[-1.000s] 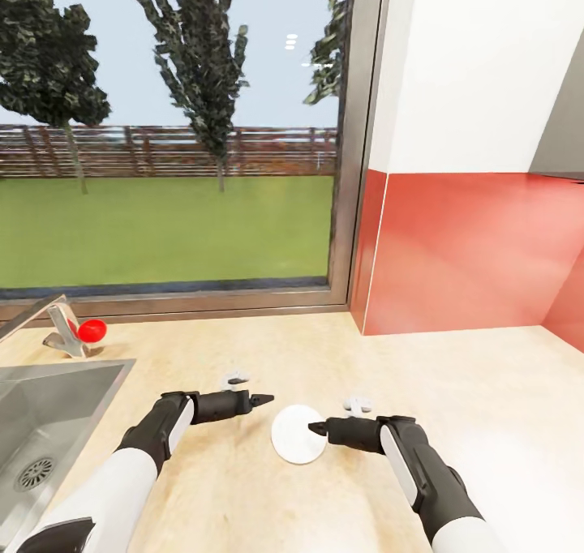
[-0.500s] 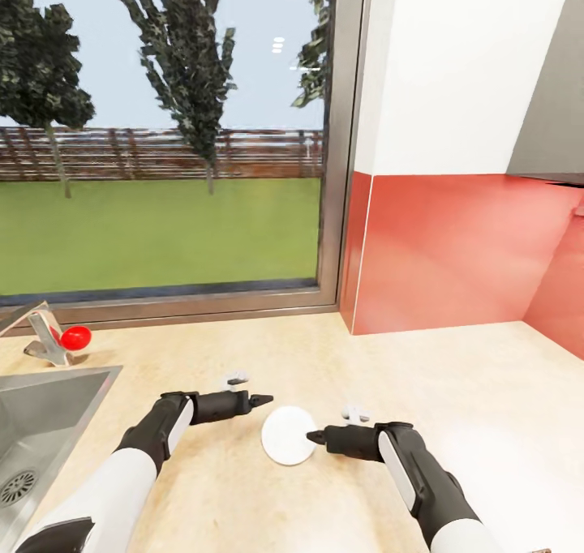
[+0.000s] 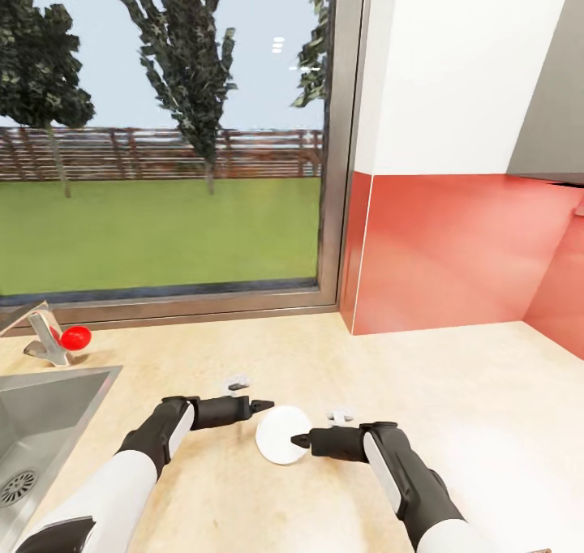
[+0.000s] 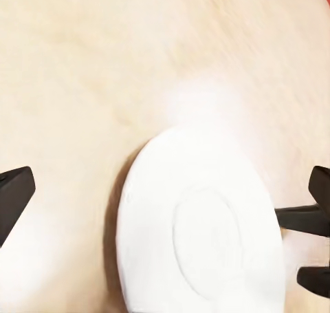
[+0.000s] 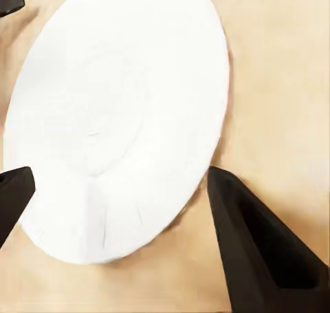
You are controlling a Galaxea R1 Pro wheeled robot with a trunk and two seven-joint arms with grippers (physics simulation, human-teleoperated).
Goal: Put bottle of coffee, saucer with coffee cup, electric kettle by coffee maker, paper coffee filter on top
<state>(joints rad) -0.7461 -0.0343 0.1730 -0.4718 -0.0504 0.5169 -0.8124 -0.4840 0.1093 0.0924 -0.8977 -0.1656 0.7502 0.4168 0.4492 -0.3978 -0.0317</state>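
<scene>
A pale counter runs under the window, the saucer lying mid-counter, off its edges. The right gripper spreads wide astride its rim; the left gripper hovers parted alongside. Best lower squarely, then pinch the rim.

white saucer, pale beige countertop, red backsplash
</scene>
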